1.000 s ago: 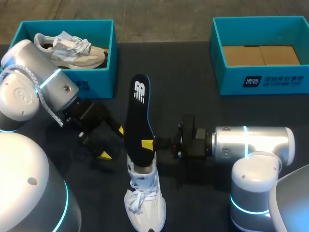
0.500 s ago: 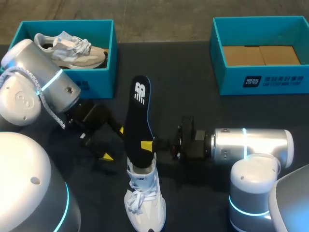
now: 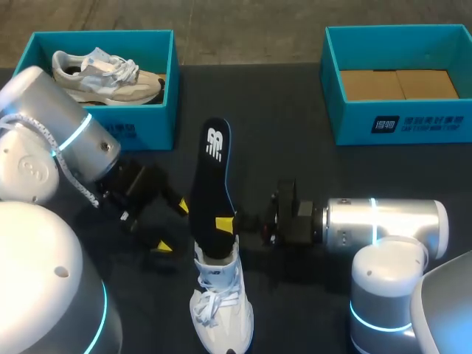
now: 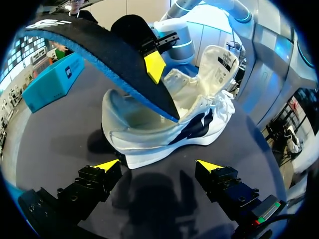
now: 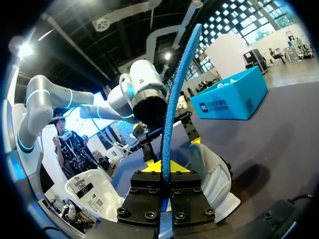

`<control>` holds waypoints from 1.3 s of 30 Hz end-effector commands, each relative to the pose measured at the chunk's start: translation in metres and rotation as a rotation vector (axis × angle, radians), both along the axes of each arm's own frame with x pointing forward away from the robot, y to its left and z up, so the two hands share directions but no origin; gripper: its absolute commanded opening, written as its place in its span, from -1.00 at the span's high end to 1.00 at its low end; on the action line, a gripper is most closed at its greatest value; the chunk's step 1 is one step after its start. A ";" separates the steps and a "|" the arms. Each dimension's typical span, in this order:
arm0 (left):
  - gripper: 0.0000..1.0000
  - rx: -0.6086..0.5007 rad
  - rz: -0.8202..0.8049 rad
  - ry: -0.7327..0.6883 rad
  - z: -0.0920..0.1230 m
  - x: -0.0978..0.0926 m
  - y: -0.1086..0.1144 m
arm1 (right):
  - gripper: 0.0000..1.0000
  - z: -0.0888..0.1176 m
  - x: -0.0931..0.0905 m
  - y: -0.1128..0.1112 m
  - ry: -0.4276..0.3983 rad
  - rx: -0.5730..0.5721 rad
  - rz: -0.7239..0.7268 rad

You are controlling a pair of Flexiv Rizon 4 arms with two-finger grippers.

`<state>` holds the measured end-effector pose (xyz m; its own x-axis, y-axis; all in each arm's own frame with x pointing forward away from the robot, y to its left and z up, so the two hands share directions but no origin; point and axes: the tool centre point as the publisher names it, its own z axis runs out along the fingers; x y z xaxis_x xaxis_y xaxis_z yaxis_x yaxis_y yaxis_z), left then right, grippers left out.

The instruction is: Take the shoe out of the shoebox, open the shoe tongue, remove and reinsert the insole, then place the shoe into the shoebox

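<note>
At the near centre of the desk (image 3: 280,147), the white shoe (image 3: 220,302) lies toe toward the robot, tongue open. The right tool (image 3: 225,221) is clamped on the black, blue-edged insole (image 3: 212,177), which has its lower end in the shoe's mouth and its long axis slanting up and away. The left tool (image 3: 172,226) stands spread and empty just beside the shoe.

Insole (image 4: 99,55) tip inside white shoe (image 4: 164,132)
</note>
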<state>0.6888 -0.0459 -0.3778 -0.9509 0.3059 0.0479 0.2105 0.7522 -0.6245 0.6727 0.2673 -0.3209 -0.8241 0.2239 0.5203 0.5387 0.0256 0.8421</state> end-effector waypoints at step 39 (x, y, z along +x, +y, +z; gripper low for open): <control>-1.00 0.111 0.043 -0.022 -0.005 -0.015 -0.003 | 1.00 -0.010 -0.003 -0.006 0.048 -0.002 0.020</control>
<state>0.6753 -0.0477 -0.3838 -0.9630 0.2624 0.0615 0.1886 0.8190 -0.5419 0.6695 0.2628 -0.3314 -0.8031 0.2098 0.5577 0.5757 0.0319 0.8170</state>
